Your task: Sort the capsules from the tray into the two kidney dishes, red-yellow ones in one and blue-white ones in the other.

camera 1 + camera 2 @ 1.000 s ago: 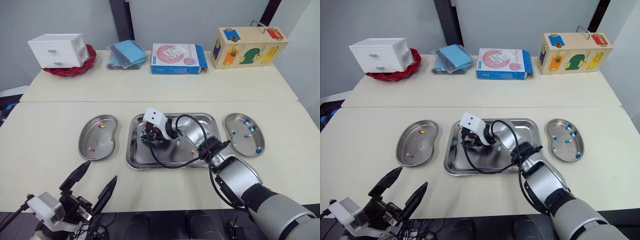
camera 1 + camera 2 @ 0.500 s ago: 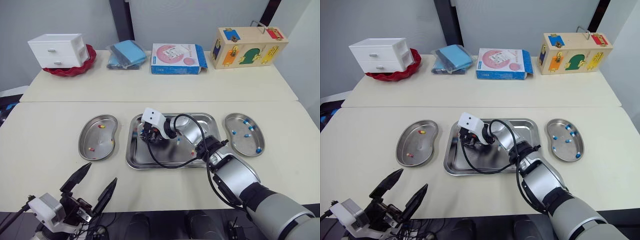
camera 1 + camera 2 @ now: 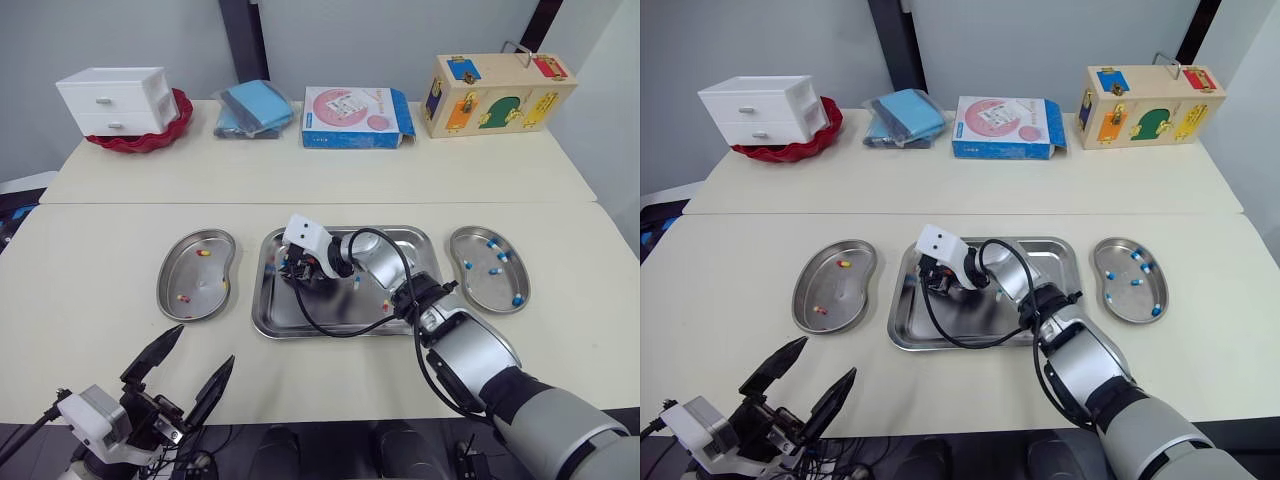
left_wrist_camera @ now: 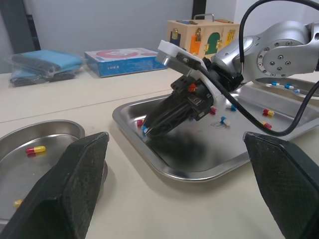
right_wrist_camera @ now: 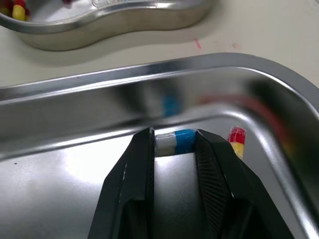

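My right gripper reaches down into the left end of the steel tray. Its two black fingers are shut on a blue-white capsule lying against the tray's wall. A red-yellow capsule lies just beside it. Other capsules sit further right in the tray. The left kidney dish holds red-yellow capsules. Blue-white capsules lie in the right kidney dish. My left gripper is open and holds nothing, low by the table's near edge, in front of the left dish.
On the far table stand a white drawer unit in a red bowl, a blue packet, a pink and blue box and a wooden lock box. A black cable loops over the tray.
My right gripper has closed its fingers around the blue-white capsule. The left gripper has stayed where it was.
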Available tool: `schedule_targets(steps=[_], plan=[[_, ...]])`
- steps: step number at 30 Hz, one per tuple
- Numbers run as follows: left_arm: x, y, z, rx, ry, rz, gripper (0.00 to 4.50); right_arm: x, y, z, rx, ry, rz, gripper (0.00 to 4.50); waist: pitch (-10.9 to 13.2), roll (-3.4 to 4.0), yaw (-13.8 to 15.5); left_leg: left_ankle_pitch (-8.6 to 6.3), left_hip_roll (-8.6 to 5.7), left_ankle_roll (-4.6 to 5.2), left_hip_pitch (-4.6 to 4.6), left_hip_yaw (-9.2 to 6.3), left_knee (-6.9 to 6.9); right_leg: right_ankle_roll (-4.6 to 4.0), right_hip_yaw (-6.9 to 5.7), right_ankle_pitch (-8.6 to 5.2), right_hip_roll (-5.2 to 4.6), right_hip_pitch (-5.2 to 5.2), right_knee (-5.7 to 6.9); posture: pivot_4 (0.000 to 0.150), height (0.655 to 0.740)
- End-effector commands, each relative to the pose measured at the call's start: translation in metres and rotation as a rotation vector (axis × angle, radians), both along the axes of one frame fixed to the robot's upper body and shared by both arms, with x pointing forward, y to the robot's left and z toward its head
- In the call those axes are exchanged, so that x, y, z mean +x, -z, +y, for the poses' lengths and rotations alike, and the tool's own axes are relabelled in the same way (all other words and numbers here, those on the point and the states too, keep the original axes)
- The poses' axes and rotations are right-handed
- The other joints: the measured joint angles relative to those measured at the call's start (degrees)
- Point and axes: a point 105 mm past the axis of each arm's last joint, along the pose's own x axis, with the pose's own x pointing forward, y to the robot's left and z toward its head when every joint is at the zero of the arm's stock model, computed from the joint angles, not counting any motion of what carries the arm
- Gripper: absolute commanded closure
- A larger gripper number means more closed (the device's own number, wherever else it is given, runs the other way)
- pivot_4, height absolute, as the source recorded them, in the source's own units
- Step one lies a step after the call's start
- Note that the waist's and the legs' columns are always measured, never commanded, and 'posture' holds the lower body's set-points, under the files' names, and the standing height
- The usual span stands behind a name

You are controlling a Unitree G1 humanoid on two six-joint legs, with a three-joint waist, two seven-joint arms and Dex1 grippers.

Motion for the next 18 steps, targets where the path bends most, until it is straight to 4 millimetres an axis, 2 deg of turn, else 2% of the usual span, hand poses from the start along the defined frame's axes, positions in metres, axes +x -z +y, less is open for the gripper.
schedule_targets(steps=[1, 4, 9, 10, 13, 15, 17, 18], plan=[[-0.005, -0.002, 0.0, 0.013, 0.037, -0.019, 0.0, -0.011, -0.034, -0.011, 0.122, -0.044, -0.035, 3.2, 0.0, 0.0, 0.1, 0.0, 0.0, 0.0, 0.0, 0.0, 0.0, 0.0, 0.0, 0.0, -0.01, 0.01, 0.0, 0.15, 0.74], [-0.008, 0.004, -0.005, 0.019, 0.12, 0.013, 0.0, -0.033, -0.047, -0.043, 0.163, -0.057, -0.027, 3.2, 0.0, 0.01, 0.5, 0.0, 0.0, 0.0, -0.02, -0.03, 0.01, 0.0, -0.03, 0.0, -0.02, 0.02, -0.02, 0.15, 0.74], [-0.002, -0.001, -0.02, 0.014, 0.272, -0.046, 0.0, -0.067, -0.061, -0.11, 0.184, 0.025, -0.004, 3.2, 0.0, 0.08, 1.6, 0.0, -0.02, -0.01, -0.04, -0.08, 0.03, 0.01, -0.08, 0.0, -0.03, 0.1, -0.07, 0.15, 0.74], [0.002, -0.002, -0.025, 0.008, 0.306, -0.06, 0.0, -0.071, -0.063, -0.13, 0.185, 0.078, 0.001, 3.2, 0.1, 0.09, 1.6, 0.0, -0.01, 0.0, 0.0, -0.06, 0.03, 0.01, -0.07, 0.0, -0.01, 0.11, -0.07, 0.15, 0.74], [0.008, -0.004, -0.035, -0.001, 0.393, -0.091, 0.0, -0.08, -0.066, -0.168, 0.179, 0.204, 0.005, 3.2, 0.0, 0.07, 1.7, 0.0, -0.02, 0.0, 0.03, -0.08, 0.04, 0.01, -0.08, 0.0, -0.01, 0.18, -0.09, 0.15, 0.74], [0.011, -0.003, -0.043, -0.004, 0.47, -0.11, 0.0, -0.078, -0.067, -0.203, 0.189, 0.362, 0.0, 3.2, 0.0, 0.07, 1.7, 0.0, -0.04, 0.0, 0.04, -0.06, 0.04, 0.01, -0.07, 0.0, -0.02, 0.23, -0.15, 0.15, 0.74], [0.012, -0.003, -0.049, -0.003, 0.532, -0.128, 0.0, -0.078, -0.062, -0.231, 0.153, 0.468, -0.031, 3.2, 0.0, 0.06, 1.5, 0.0, -0.04, 0.0, 0.05, -0.05, 0.03, 0.01, -0.07, 0.0, -0.01, 0.25, -0.2, 0.15, 0.74], [0.012, -0.003, -0.05, -0.001, 0.552, -0.135, 0.0, -0.078, -0.06, -0.239, 0.136, 0.496, -0.043, 3.2, 0.0, 0.07, 1.5, 0.0, -0.04, 0.01, 0.04, -0.04, 0.03, 0.01, -0.05, 0.0, -0.02, 0.25, -0.22, 0.15, 0.74]])
